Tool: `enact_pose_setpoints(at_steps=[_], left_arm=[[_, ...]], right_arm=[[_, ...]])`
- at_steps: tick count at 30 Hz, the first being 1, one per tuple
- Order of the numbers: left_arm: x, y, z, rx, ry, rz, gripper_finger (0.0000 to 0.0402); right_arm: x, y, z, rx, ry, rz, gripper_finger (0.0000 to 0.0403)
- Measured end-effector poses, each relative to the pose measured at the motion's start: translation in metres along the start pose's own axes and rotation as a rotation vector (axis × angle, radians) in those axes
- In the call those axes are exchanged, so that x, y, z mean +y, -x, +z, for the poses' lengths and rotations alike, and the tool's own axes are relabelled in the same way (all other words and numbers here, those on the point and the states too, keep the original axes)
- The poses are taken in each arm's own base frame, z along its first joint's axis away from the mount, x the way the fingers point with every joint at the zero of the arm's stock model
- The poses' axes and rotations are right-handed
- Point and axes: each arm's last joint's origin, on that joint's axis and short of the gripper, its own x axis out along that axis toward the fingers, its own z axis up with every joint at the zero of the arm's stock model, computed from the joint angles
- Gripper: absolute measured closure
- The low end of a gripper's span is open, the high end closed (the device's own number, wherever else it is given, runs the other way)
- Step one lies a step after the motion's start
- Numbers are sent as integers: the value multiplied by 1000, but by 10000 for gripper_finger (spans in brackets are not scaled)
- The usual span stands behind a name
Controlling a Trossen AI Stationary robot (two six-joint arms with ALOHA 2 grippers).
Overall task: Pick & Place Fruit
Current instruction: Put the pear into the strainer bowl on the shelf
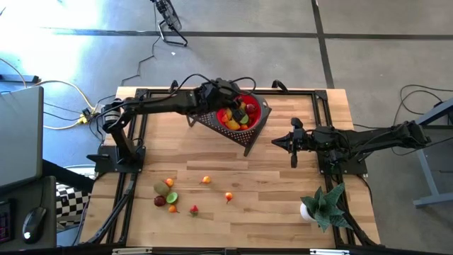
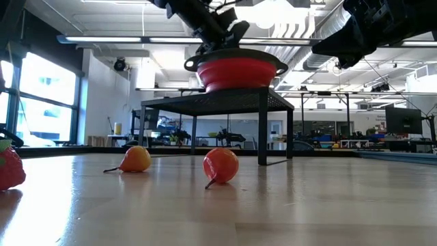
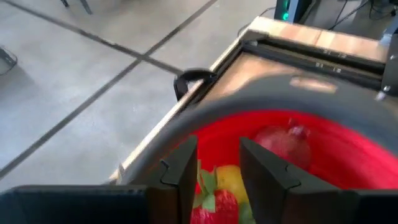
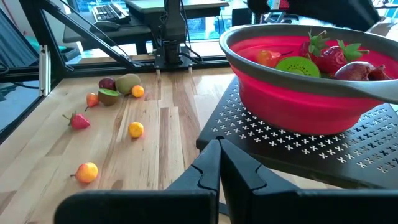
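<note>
The left gripper (image 1: pixel 228 95) hangs right over the red bowl (image 1: pixel 263 108). The bowl sits on a black stand with holes (image 1: pixel 212 122) near the far edge of the wooden table (image 1: pixel 269 184). In the left wrist view the two dark fingers (image 3: pixel 184 177) stand a little way apart, with a gap between them. Nothing is held in that gap. Just below the fingers, inside the bowl, lie a yellow fruit (image 3: pixel 227 180), a red strawberry (image 3: pixel 216 205) and a dark red round fruit (image 3: pixel 283 144). From the side, the left gripper (image 2: pixel 222 34) is just above the bowl's rim (image 2: pixel 235 63).

The bowl holds a pile of fruit (image 1: pixel 239 115), red, yellow and green. The right wrist view shows a green kiwi half (image 4: pixel 297 65) and more strawberries (image 4: pixel 329 56) in it.

More fruit lies on the table, well apart from the left gripper, on the near side. There is a brown kiwi (image 1: pixel 161 188), a green kiwi half (image 1: pixel 172 197), a dark red fruit (image 1: pixel 160 201), a small orange fruit (image 1: pixel 172 209) and a strawberry on the table (image 1: pixel 194 210). Two orange fruits (image 1: pixel 206 180) lie a bit closer to the stand, the other one (image 1: pixel 228 197) beside it.

The right gripper (image 1: pixel 277 142) waits beside the stand, with its fingers (image 4: pixel 208 168) pressed together and holding nothing. A spiky green plant in a white pot (image 1: pixel 322 205) stands near the right arm's base.
</note>
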Motion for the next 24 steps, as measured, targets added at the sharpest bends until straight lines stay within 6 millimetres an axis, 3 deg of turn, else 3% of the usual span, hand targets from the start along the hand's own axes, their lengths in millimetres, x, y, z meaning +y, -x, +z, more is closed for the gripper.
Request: enact_pose_setpoints(at_steps=[7,14,20,24], left_arm=[[4,18,19,52,-64,-37,291],[-12,38,24,33,-119,-202,337],[-23,76,25,-11,-185,-277,390],[-28,102,15,-25,-207,-322,397]], right_arm=[[0,0,0,0,0,0,400],[0,0,0,5,1,0,400],[0,0,-2,22,4,-2,400],[0,0,-2,22,4,0,400]])
